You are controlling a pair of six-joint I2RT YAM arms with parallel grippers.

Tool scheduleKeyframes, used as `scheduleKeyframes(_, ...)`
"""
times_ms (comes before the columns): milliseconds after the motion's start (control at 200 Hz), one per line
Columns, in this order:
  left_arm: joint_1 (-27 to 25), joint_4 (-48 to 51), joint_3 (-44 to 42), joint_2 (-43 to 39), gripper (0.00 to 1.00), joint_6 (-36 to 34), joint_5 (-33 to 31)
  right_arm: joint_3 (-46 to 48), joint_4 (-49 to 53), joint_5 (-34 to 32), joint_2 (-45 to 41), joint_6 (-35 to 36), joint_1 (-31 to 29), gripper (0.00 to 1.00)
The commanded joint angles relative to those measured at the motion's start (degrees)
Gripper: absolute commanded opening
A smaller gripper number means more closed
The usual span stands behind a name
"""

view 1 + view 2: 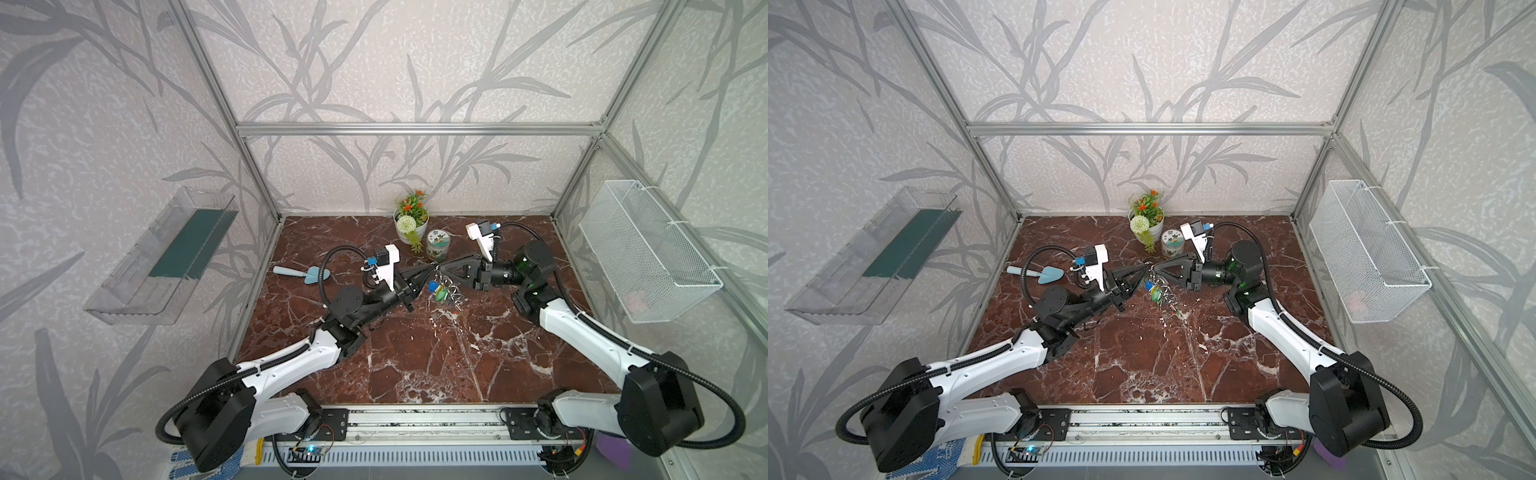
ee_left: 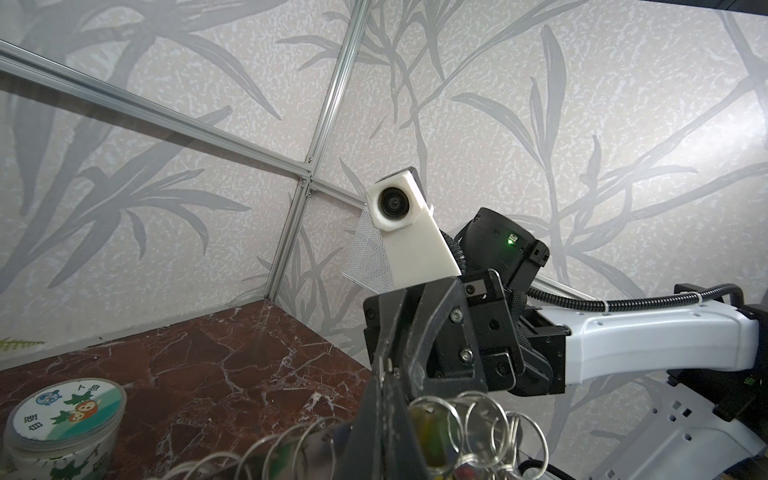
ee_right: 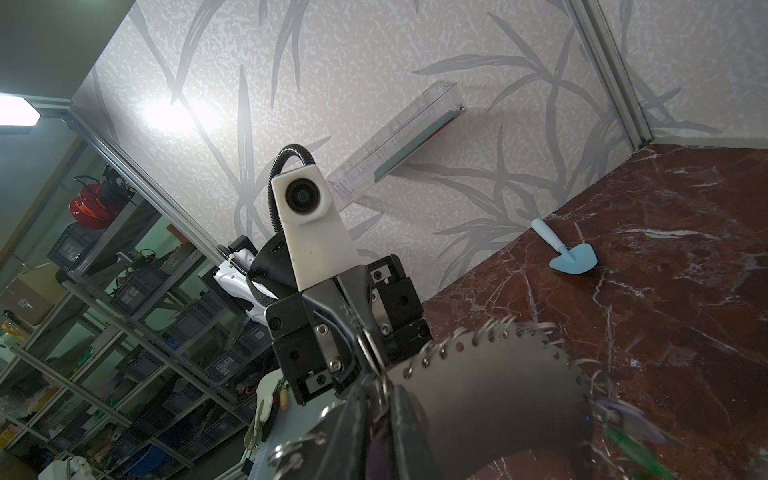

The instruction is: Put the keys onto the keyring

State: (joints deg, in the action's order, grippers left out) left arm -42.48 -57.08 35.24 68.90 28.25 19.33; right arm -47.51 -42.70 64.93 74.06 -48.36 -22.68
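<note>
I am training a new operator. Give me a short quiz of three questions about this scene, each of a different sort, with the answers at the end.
1. True or false: the blue trowel lies on the side of the right tool.
2. What stands next to the flower pot? A) a round lidded jar B) a mug C) a bottle
3. Fill in: the tips of both tools meet at the ____.

Key
1. False: it lies on the side of the left tool.
2. A
3. keyring
</note>
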Motion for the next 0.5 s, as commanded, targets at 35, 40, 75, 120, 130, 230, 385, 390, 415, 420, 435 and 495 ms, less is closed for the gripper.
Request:
scheduleKeyframes(35, -0.33, -3.75, 1.67, -0.97, 0.0, 0.2, -3.95, 2.5, -1.61, 0.64, -0.58, 0.34, -0.26, 0.1)
scheduleKeyframes(40, -0.37, -3.75, 1.71, -1.01, 0.0, 0.22, -3.95, 2.55, -1.6, 0.64, -0.58, 0.36, -0.22, 0.09)
scheduleKeyframes(75, -0.41, -3.76, 1.76, -0.9, 0.0, 0.16, -4.07, 2.77, -1.67, 0.48, -0.67, 0.45, -0.31, 0.09)
scheduleKeyframes(120, -0.34, -3.92, 1.77, -0.9, 0.0, 0.18, -4.21, 3.2, -1.32, 0.38, -0.6, 0.75, -0.39, 0.08)
scheduleKeyframes(130, -0.33, -3.96, 1.83, -0.82, 0.0, 0.21, -4.13, 3.25, -1.22, 0.38, -0.61, 0.84, -0.43, 0.08)
scheduleKeyframes(230, -0.44, -4.18, 1.85, -0.48, 0.0, 0.19, -4.21, 3.47, -0.87, 0.42, -0.5, 1.07, -0.45, 0.08)
scheduleKeyframes(385, -0.43, -4.05, 1.49, -0.61, 0.0, 0.19, -3.57, 3.46, -0.37, 0.03, -1.65, 0.87, 1.26, 0.19)
scheduleKeyframes(390, -0.42, -3.98, 1.49, -0.61, 0.0, 0.25, -3.45, 3.47, -0.37, 0.03, -1.69, 0.79, 1.38, 0.19)
scheduleKeyframes(415, -0.45, -3.77, 1.43, -0.65, 0.0, 0.23, -3.21, 3.62, -0.37, -0.05, -2.05, 0.44, 1.98, 0.2)
scheduleKeyframes(420, -0.43, -3.76, 1.42, -0.63, 0.0, 0.27, -3.1, 3.69, -0.41, -0.06, -2.29, 0.28, 2.28, 0.21)
scheduleKeyframes(435, -0.41, -3.7, 1.41, -0.68, 0.0, 0.39, -2.86, 3.68, -0.49, -0.13, -2.53, 0.15, 2.53, 0.21)
scheduleKeyframes(495, -0.46, -3.4, 1.49, -0.51, 0.0, 0.69, -1.82, 3.62, -0.38, -0.23, -3.85, -0.01, 3.88, 0.24)
